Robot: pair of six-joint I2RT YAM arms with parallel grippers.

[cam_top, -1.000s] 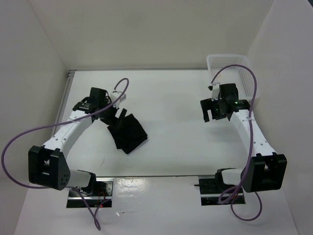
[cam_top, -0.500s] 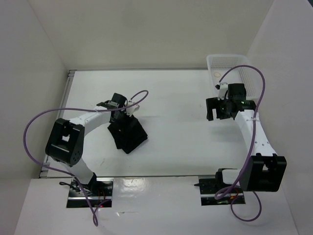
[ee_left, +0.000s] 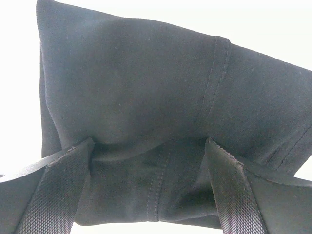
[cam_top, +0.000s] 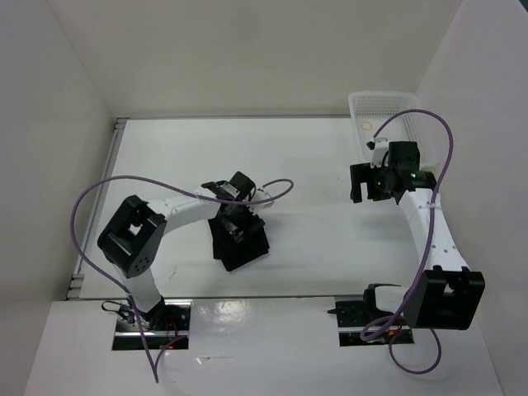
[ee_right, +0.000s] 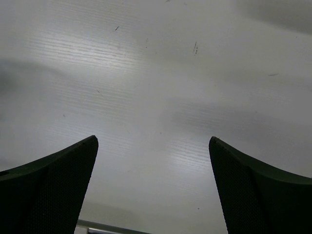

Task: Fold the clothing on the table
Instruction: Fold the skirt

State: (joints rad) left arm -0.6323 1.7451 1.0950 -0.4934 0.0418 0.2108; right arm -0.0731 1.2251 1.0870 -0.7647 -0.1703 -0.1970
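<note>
Left end effector (ee_left: 150,146) spread over clothing (ee_left: 136,83), white table (ee_left: 19,97) past its edges

Surface (cam_top: 313,165): white, smooth.
Clothing (cam_top: 246,247): black bundle, lay left of centre.
Basket (cam_top: 381,96): white mesh, stood at far-right corner.

The left arm (cam_top: 186,213) and right arm (cam_top: 431,231) are showing white link shells and boxy black joint housings (cam_top: 132,239), each trailing a looping purple cable (cam_top: 73,221). Black finger pads (ee_left: 53,195) are bearing fine cross-hatching.
</note>
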